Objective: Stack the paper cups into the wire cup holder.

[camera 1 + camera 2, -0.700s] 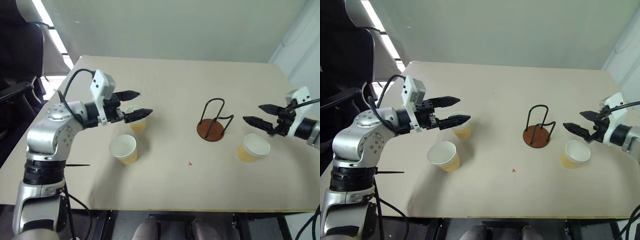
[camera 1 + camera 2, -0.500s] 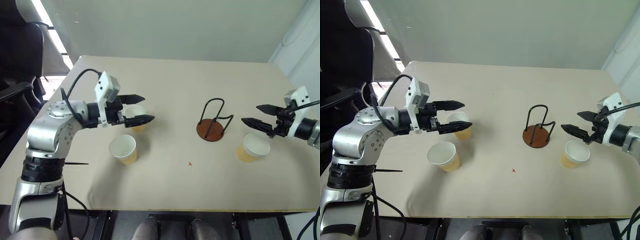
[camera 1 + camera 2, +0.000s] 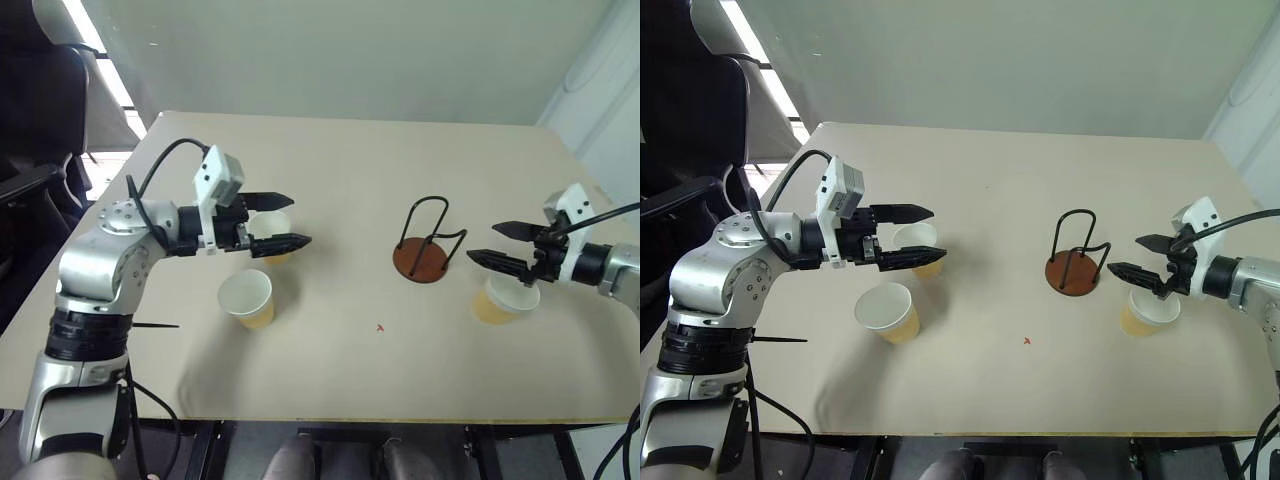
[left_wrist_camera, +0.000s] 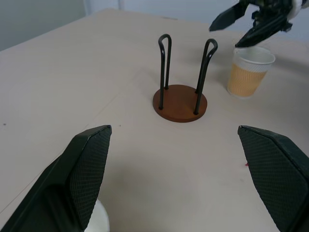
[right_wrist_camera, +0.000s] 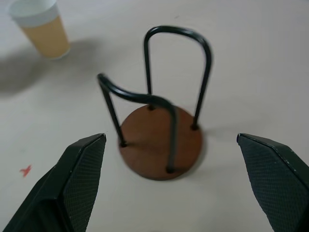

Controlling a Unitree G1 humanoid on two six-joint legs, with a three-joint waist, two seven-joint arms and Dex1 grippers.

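Note:
Three yellow-tan paper cups stand upright on the table. One cup (image 3: 271,226) sits at the left, partly covered by my left gripper (image 3: 298,220), which hovers open over it and holds nothing. A second cup (image 3: 247,298) stands just in front of that one. The third cup (image 3: 500,299) is at the right, with my open, empty right gripper (image 3: 484,242) above its far-left side. Between the two grippers stands the wire cup holder (image 3: 425,246), a reddish-brown disc with black wire loops and nothing in it. The left wrist view shows the holder (image 4: 180,99) and the right-hand cup (image 4: 248,72).
The beige table (image 3: 340,370) has its front edge near me and its right edge just past the right arm. A small red mark (image 3: 380,326) lies in front of the holder. A black chair (image 3: 40,110) stands off the table's left side.
My right gripper has moved left and a little lower, now over the right cup's rim and closer to the holder. My left gripper has edged slightly right over its cup. Both stay open.

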